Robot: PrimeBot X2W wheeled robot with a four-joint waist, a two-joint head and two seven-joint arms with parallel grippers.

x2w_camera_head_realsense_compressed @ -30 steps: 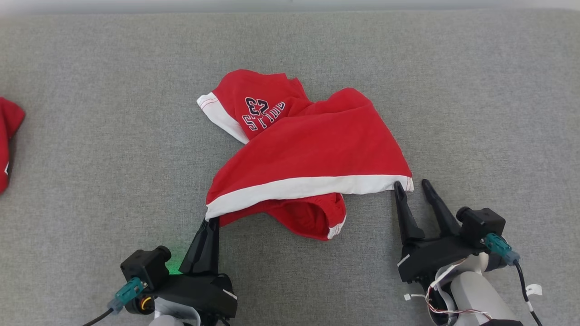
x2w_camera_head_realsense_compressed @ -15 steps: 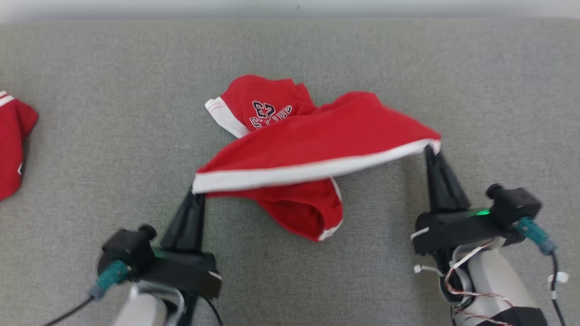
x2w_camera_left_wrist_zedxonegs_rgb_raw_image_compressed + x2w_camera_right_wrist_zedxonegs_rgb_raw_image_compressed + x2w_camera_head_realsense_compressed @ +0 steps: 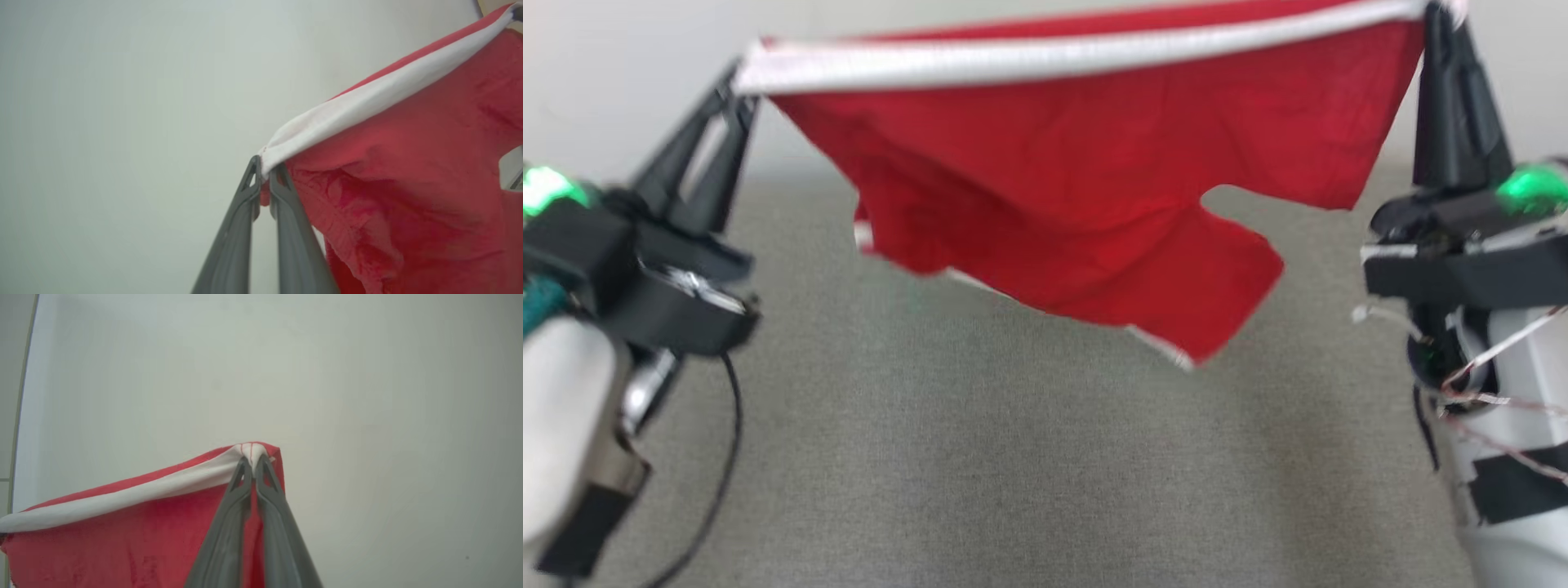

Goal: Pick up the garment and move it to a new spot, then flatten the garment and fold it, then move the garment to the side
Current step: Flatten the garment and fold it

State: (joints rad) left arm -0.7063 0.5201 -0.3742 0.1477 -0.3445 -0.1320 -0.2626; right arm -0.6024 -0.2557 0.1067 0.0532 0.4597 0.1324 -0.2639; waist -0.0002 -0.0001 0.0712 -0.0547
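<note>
Two robot claws held a red shirt point(image 3: 1086, 155) stretched in the air above a grey worktop point(image 3: 1013, 474).
The left claw point(image 3: 742, 91) was clamped on one end of its white hem band point(image 3: 1045, 57), the right claw point(image 3: 1439, 24) on the other; the shirt hung between them.

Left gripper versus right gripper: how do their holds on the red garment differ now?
The left gripper pinches the left end of the white band on the garment; the right gripper pinches the right end. The left gripper leans across the head view; the right gripper stands nearly upright. Shared: both are shut on the band, with the garment hanging between them above the grey surface.
</note>
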